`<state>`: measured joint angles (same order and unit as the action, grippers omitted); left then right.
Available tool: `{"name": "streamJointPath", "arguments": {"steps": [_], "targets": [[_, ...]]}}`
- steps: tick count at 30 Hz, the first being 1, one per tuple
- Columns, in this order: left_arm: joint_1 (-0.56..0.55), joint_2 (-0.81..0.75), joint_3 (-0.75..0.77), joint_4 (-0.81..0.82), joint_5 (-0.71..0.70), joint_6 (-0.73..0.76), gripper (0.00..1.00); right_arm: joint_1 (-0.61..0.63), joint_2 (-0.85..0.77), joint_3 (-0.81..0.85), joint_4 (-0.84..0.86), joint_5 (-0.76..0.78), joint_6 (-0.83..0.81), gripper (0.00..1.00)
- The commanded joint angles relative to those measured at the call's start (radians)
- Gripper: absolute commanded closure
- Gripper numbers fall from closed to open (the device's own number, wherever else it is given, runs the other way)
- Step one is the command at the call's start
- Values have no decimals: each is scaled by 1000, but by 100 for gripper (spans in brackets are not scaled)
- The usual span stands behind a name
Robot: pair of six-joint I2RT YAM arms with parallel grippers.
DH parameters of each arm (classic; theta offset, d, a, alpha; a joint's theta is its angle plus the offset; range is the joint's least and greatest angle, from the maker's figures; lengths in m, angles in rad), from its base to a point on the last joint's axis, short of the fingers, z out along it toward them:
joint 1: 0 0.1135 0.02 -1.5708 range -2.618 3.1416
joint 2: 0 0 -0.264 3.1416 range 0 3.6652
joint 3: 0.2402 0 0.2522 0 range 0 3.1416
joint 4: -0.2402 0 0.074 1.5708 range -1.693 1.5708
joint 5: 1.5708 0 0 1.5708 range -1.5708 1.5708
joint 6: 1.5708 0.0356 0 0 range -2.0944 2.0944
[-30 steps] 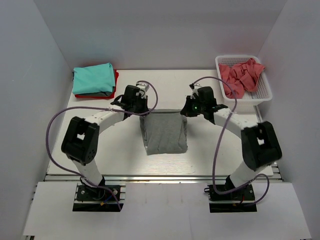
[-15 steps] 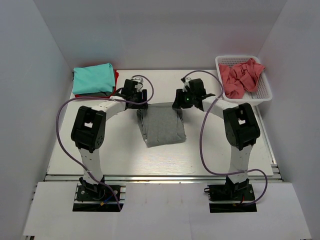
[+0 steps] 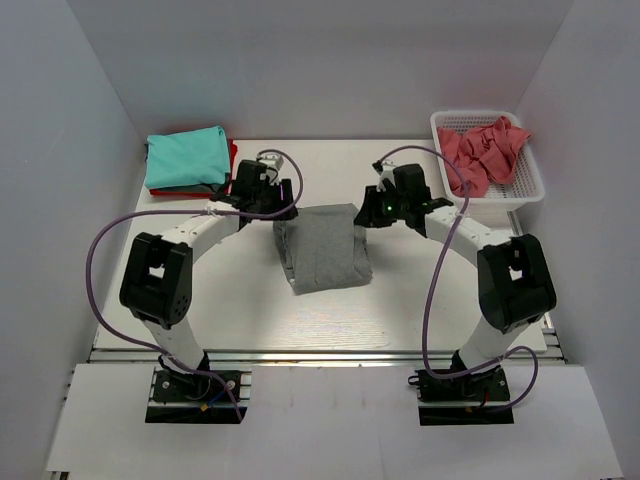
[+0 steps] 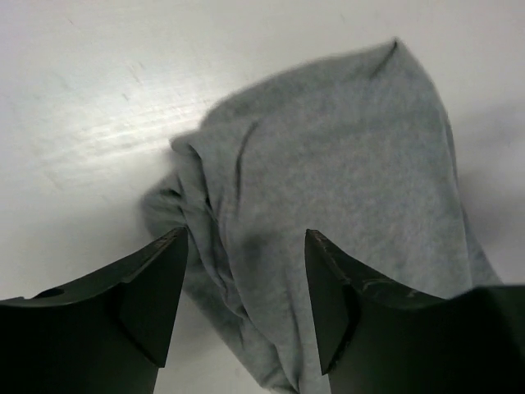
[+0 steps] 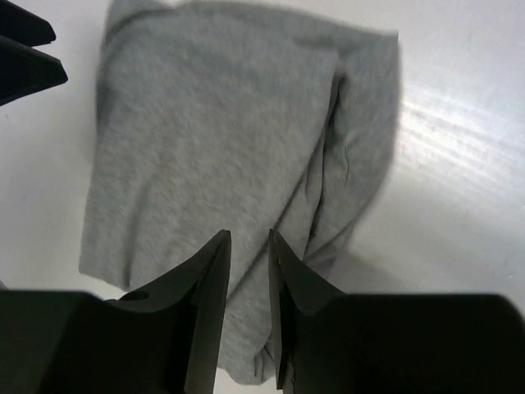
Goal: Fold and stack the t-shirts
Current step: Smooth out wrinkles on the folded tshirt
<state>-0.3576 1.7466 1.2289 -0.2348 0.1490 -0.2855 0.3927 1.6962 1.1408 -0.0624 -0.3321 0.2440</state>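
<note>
Surroundings: we see a white mesh basket (image 3: 500,207) at the far right corner of the table (image 3: 200,300), with a crumpled coral-pink t-shirt (image 3: 482,150) in it.
Stack: at the far left corner we find a folded teal t-shirt (image 3: 186,157) lying on a red t-shirt (image 3: 233,155), of which only an edge shows.
Obstructions: we see nothing lying between either gripper and the cloth below it; the purple cables (image 3: 110,240) loop out to the sides, well apart from the cloth.
Left gripper (image 4: 246,238): we read it as wide apart and holding nothing, with no cloth between its fingers.
Right gripper (image 5: 248,238): we see its fingers parted by only a narrow slit; no cloth is pinched there.
Grey t-shirt (image 3: 322,248): it lies folded flat in the middle of the table, between the two arms.
Relation, left: in the left wrist view the shirt's bunched far-left corner lies under the fingers.
Relation, right: in the right wrist view the creased right edge lies just beside the fingertips.
</note>
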Motion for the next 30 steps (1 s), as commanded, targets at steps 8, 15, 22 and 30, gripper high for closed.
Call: {"name": "streamJointPath", "arguments": {"steps": [8, 15, 22, 30], "targets": [[-18, 36, -63, 20, 146, -43, 33, 3, 72, -16, -71, -38, -28, 69], [-9, 85, -33, 32, 145, -43, 67, 5, 161, 43, -59, -34, -22, 64], [0, 25, -51, 42, 133, -34, 100, -2, 140, 24, 5, -48, 18, 100], [0, -156, -149, 83, 9, -43, 100, -3, 59, -44, 50, -32, 41, 100]]}}
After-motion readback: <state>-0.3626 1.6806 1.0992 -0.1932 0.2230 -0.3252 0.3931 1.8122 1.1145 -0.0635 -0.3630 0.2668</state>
